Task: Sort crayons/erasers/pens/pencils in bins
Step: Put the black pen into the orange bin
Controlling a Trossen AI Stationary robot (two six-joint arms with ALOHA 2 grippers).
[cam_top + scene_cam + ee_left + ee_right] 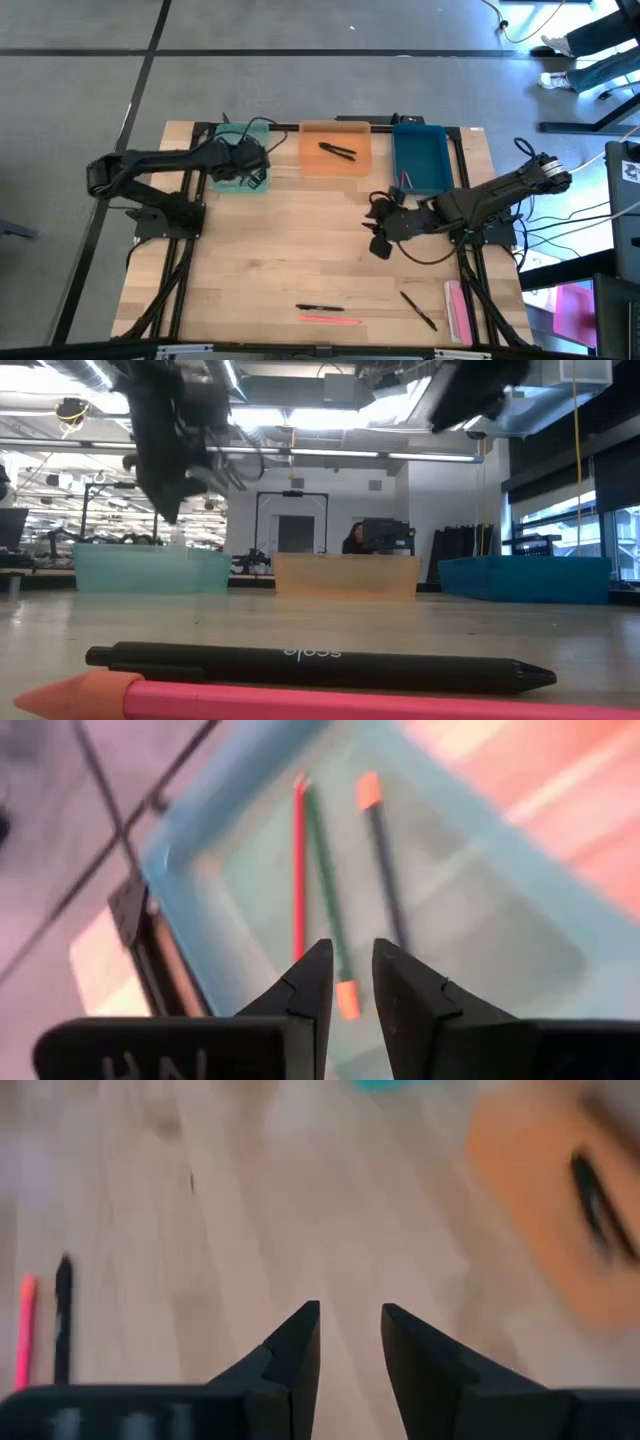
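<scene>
Pencils (322, 870) lie in teal bin (200, 840) — under open left hand (350, 982).

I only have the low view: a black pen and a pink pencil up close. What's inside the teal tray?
Observer: Three pencils lie in the teal tray; the left claw hangs over them, open and empty.
Operator: And the orange tray?
Observer: Black pens lie in the orange tray.
Operator: Anything else loose on the table?
Observer: One more black pen near the front right, beside a pink strip.
</scene>
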